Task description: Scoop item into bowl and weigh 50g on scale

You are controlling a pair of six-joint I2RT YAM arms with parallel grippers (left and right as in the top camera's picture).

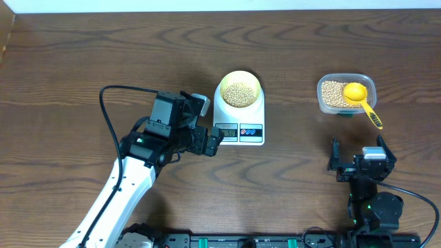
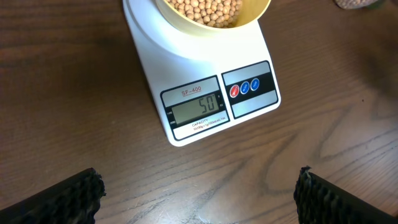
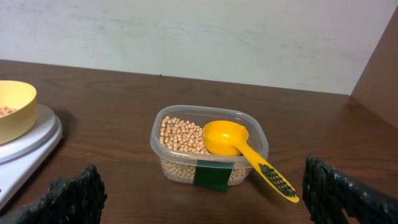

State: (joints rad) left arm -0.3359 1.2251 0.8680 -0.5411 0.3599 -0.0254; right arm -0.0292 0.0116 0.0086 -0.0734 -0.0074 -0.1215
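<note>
The pale-yellow bowl [image 1: 239,89] holds tan beans [image 1: 238,94] and stands on the white scale [image 1: 255,114]. In the left wrist view the scale's display [image 2: 195,107] reads 50, with the bowl [image 2: 249,15] at the top edge. More beans [image 1: 334,94] fill a clear tub [image 1: 368,85], where the yellow scoop [image 1: 361,98] rests with its handle over the rim. My left gripper [image 1: 209,140] is open and empty, just left of the scale's front; its fingers frame bare table [image 2: 198,199]. My right gripper [image 1: 358,165] is open and empty, in front of the tub [image 3: 208,152].
The table's far edge meets a pale wall [image 3: 199,37]. A black cable [image 1: 110,103] loops behind the left arm. A green label [image 3: 211,176] marks the tub's front.
</note>
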